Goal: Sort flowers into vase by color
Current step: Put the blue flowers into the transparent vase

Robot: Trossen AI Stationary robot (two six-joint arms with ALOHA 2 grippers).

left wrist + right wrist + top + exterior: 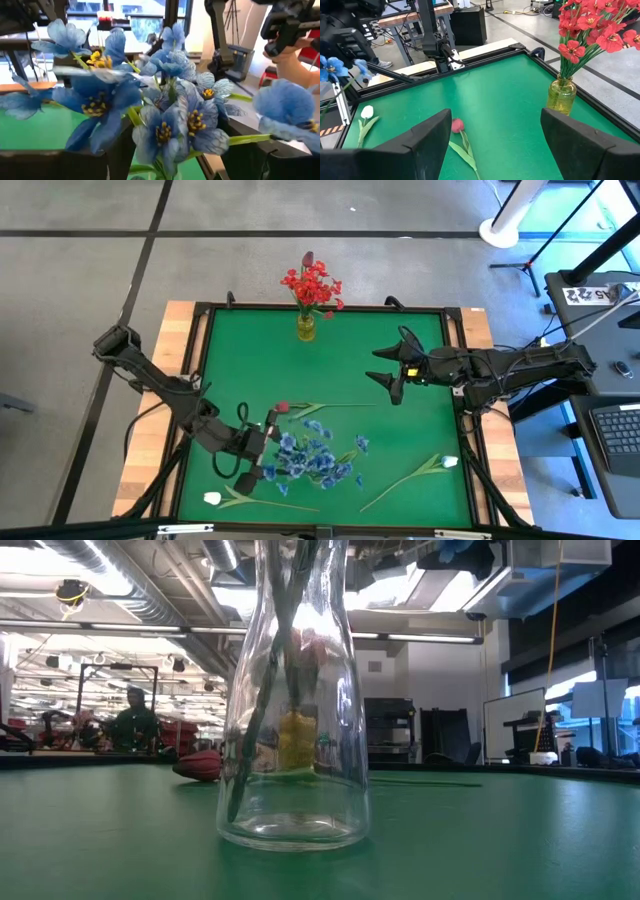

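Red sprays (314, 285) stand in the small yellow vase (306, 328) at the bench's (400, 440) 12 o'clock edge; that colour looks mostly sorted.

Blue sprays (312, 457) bunch at about 6 o'clock on the green mat. The low view shows a clear glass vase (294, 700) close to the camera with thin green stems inside it, so I judge the blue bunch sits in this vase, though the high view does not show the glass.

Left gripper (262, 448) is right beside the blue bunch at its 9 o'clock side; blossoms fill the left wrist view. Its jaws stand part open.

Right gripper (393, 373) hovers over bare mat toward 2 o'clock, jaws spread wide, holding nothing.

Dark red rosebud (283, 408) lies flat just 12 o'clock of the blue bunch. One white tulip (213, 498) lies at 7 o'clock, the other white tulip (449, 462) at 4 o'clock.

Risks, as judged:
- Left arm pulling away could snag petals and tip the clear glass vase.
- Rosebud stem lies flat against the mat; a pick could slip or pinch the mat.
- Both arms could collide if they converge near 6 o'clock.
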